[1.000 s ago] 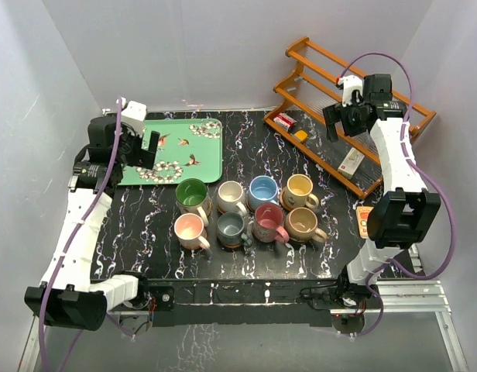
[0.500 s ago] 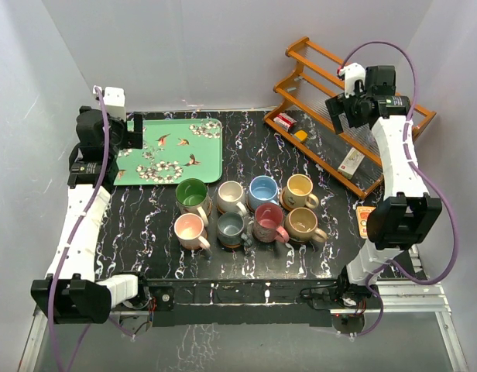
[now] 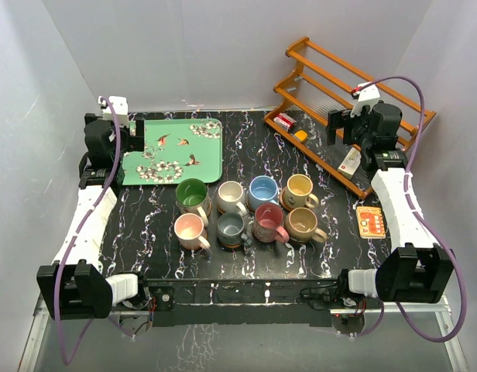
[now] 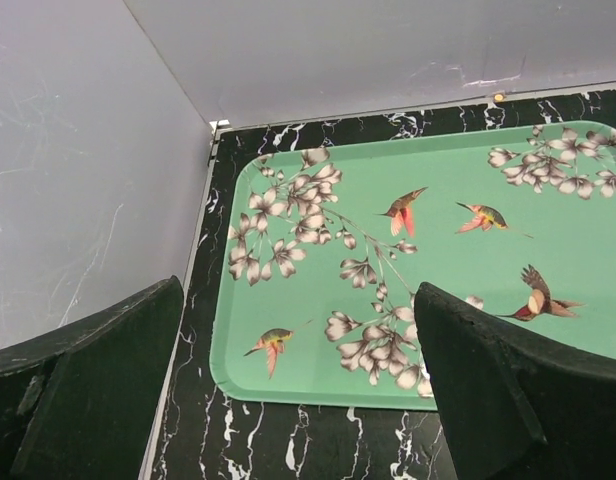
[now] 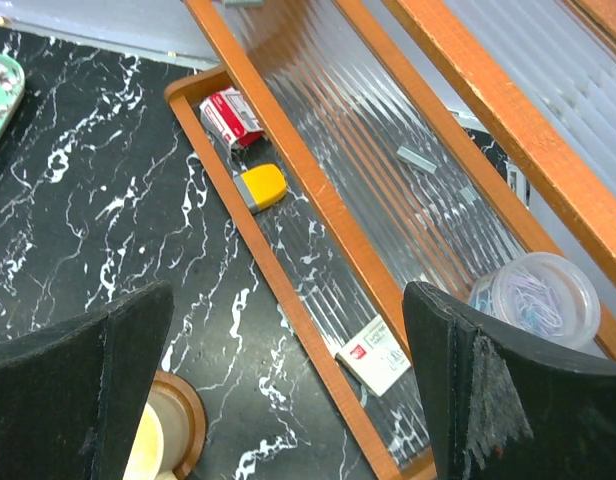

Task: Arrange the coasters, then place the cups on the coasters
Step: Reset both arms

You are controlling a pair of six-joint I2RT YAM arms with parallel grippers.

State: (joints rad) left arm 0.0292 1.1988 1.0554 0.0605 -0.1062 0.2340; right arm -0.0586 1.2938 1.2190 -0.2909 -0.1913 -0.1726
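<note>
I find the mugs [image 3: 267, 219] packed tight mid-table; bare table [image 3: 142, 229] lies either side, while tray [image 3: 173, 151] and rack [image 5: 528, 135] crowd the back corners.

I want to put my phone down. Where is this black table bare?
Bare: the far middle of the black marble table, between the green bird-patterned tray and the orange wooden rack; the near strip before the eight ceramic mugs; the left strip between tray and near edge. Crowded: the mugs, packed in two rows.
</note>
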